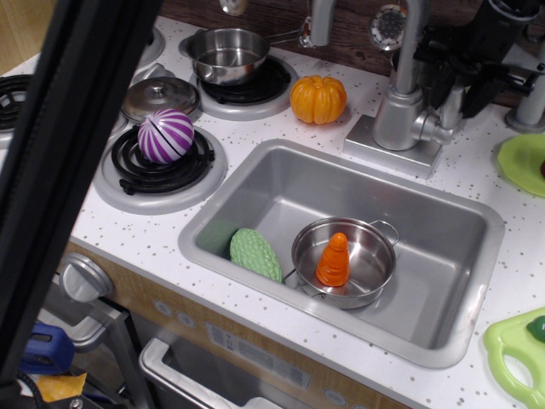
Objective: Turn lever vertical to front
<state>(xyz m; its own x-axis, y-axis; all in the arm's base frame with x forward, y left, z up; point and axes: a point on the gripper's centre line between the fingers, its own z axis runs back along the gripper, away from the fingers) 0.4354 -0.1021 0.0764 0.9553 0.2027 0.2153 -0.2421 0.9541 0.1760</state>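
The lever [451, 106] is a small silver paddle that stands upright to the right of the faucet body [398, 115], joined to it by a short stub. My black gripper [452, 75] hangs over it at the top right. One dark finger [430, 64] is to the left of the paddle's top and another to its right. I cannot tell whether they press on the paddle. The faucet spout pipe [410, 38] rises just left of the gripper.
The sink [255, 192] holds a steel pot [375, 256] with an orange toy [334, 260] and a green scrubber [255, 253]. An orange pumpkin [318, 99] lies left of the faucet. A purple striped ball [166, 135] sits on a burner. A black bar [68, 170] blocks the left of the view.
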